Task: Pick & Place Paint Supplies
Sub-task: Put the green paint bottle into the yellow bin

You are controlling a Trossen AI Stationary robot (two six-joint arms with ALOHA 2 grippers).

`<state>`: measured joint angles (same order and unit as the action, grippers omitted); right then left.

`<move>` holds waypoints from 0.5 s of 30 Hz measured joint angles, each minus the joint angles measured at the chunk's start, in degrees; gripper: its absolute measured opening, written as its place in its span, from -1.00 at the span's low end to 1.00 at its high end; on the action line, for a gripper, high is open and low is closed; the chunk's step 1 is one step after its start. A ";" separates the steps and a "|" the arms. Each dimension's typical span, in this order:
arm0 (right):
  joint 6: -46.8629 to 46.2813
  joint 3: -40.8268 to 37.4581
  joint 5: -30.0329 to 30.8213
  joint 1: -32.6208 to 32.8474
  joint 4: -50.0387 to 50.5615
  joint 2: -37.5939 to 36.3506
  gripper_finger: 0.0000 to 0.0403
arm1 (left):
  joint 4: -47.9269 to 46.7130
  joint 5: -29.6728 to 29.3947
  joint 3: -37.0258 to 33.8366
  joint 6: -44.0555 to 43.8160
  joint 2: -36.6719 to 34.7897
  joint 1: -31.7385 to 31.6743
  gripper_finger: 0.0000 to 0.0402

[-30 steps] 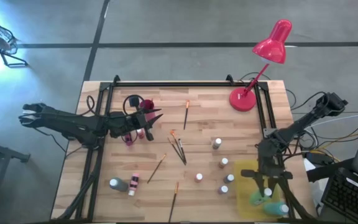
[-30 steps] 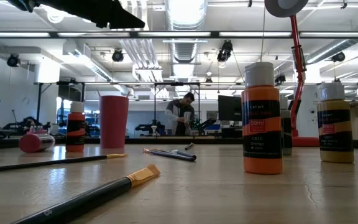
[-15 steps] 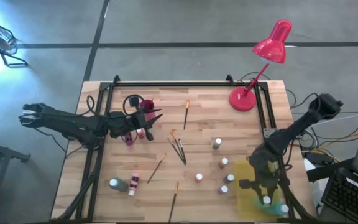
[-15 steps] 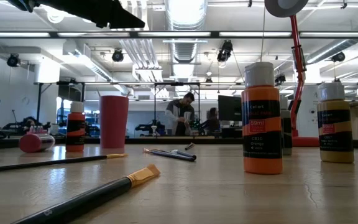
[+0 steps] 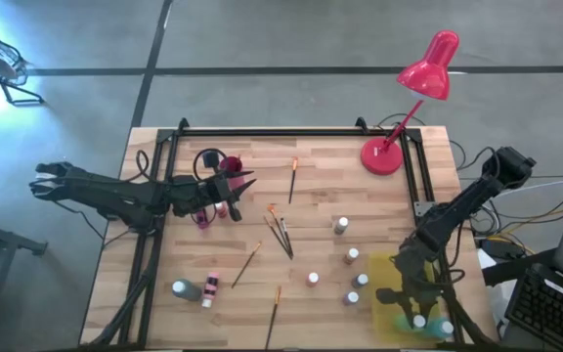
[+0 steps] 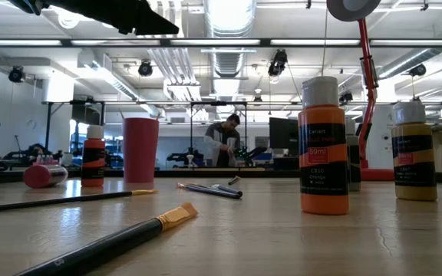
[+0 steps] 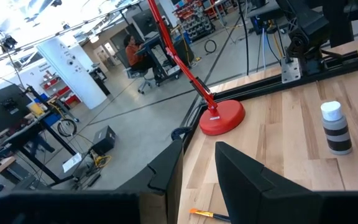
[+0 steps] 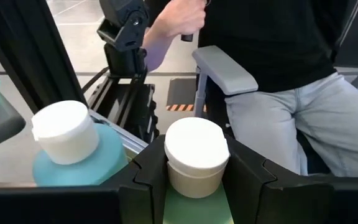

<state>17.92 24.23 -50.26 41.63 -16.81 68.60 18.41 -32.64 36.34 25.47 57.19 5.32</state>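
My right gripper (image 5: 413, 311) is down over the flat yellow tray (image 5: 387, 269) at the table's near right, shut on the larger green bottle (image 8: 197, 208). The larger blue bottle (image 8: 64, 134) stands upright beside it on the tray. My left gripper (image 5: 242, 183) hovers open and empty over the table's left part, near the pink cup (image 5: 231, 164); its fingers show apart (image 7: 197, 171). Small white-capped paint bottles (image 5: 352, 256) stand in the right half, two more (image 5: 195, 288) lie near left. Thin brushes (image 5: 281, 233) lie flat mid-table. My right gripper holds the green bottle by its white cap (image 8: 196, 155), pinched between the two fingers, one on each side. The fingers (image 8: 151, 171) come from the side, nearly level. The bottle is upright below them over the yellow tray; whether its base rests there is hidden by the gripper.
The red desk lamp stands with its base (image 5: 382, 154) at the far right. A black frame (image 5: 262, 132) runs along the far edge and both sides. In the low view an orange bottle (image 6: 323, 146) and a brush (image 6: 106, 245) are close. A seated person (image 8: 278, 50) is beyond the table's right edge.
My right arm has shifted toward the table's near edge and come lower over the yellow tray, with the green bottle between its fingers. The left arm has kept still.
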 joint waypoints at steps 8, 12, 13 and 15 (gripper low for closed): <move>-1.05 -0.10 0.97 2.11 -0.55 -0.41 -0.45 | 0.00 0.00 0.00 0.00 0.00 0.00 -0.50; -1.46 -0.15 1.01 3.31 -1.64 -0.48 -0.45 | 0.00 -0.02 0.00 0.00 0.00 0.02 -0.50; -1.41 -0.15 1.03 3.69 -1.79 -0.50 -0.45 | 0.00 -0.02 0.00 0.00 0.00 0.00 -0.50; -1.43 -0.15 1.11 4.22 -1.98 -0.50 -0.45 | 0.00 -0.02 0.00 0.00 0.01 0.01 -0.50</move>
<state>16.49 24.08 -49.16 45.85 -18.79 68.10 18.41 -32.67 36.34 25.47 57.20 5.33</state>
